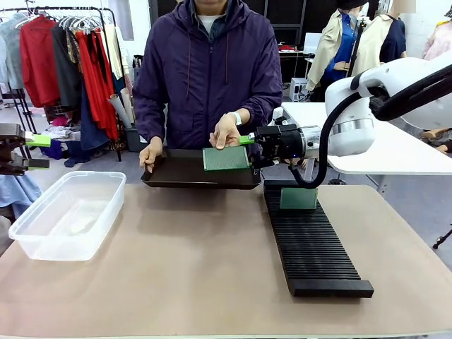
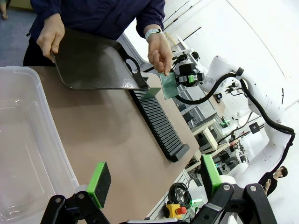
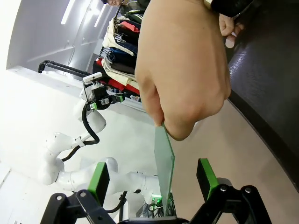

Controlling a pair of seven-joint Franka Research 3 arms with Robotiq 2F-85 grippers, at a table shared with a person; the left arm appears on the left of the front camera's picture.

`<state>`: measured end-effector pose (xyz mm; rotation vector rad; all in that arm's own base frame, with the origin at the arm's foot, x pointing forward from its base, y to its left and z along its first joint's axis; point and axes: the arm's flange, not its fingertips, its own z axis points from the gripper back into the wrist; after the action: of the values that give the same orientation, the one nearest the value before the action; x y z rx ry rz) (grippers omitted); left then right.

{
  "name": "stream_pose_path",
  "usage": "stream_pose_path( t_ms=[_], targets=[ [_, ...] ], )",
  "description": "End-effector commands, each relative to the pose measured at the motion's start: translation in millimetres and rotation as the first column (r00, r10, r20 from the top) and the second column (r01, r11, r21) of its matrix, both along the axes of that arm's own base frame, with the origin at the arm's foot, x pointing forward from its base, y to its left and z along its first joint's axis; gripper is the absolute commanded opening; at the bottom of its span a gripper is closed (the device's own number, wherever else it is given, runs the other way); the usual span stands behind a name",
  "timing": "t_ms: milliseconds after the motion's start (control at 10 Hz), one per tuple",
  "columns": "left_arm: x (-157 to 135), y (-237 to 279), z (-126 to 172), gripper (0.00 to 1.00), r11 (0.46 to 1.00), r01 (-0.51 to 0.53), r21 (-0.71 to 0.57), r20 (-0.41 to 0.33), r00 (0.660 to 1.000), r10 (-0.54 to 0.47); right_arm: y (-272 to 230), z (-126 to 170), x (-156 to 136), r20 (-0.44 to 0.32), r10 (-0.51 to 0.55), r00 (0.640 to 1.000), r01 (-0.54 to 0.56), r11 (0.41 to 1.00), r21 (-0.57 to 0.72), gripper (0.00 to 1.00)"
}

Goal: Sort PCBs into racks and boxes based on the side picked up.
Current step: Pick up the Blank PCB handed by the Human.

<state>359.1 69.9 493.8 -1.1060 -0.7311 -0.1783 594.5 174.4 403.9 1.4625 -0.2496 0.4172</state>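
A person's hand [image 1: 226, 132] in the middle of the front picture holds a green board [image 1: 226, 159] by its top, beside a dark tray [image 1: 183, 173]. The right gripper [image 1: 244, 144] has its jaws wide, one pad on each side of the board, not touching it. Another board [image 1: 298, 199] stands in the black rack [image 1: 314, 247], right of middle. At the far left, the left gripper [image 2: 154, 179] is wide too and holds nothing. A clear tub [image 1: 42, 247] sits at the lower left.

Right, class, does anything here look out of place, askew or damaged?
Nothing stands out. One PCB stands upright at the far end of the rack, the clear tub sits on the table, and a person's hand holds a second PCB between the open jaws of the right gripper. The brown tray is held by its left end.
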Motion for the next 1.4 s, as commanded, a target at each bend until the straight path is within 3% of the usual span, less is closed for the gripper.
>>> stream_pose_path(
  t_ms=[0,500,1300],
  targets=[
    [-1,0,1,1.0,1.0,0.003,-0.011,0.006,1.0,-0.003,7,1,5,0.021,-0.025,0.999,0.025,1.0,0.012,0.96],
    [-1,0,1,1.0,1.0,0.003,-0.011,0.006,1.0,-0.003,10,0,9,0.002,-0.054,0.999,0.053,0.998,0.026,0.0],
    [-1,0,1,1.0,1.0,0.003,-0.011,0.006,1.0,-0.003,18,-8,16,-0.042,-0.064,0.997,0.066,0.997,0.028,0.0]
  ],
)
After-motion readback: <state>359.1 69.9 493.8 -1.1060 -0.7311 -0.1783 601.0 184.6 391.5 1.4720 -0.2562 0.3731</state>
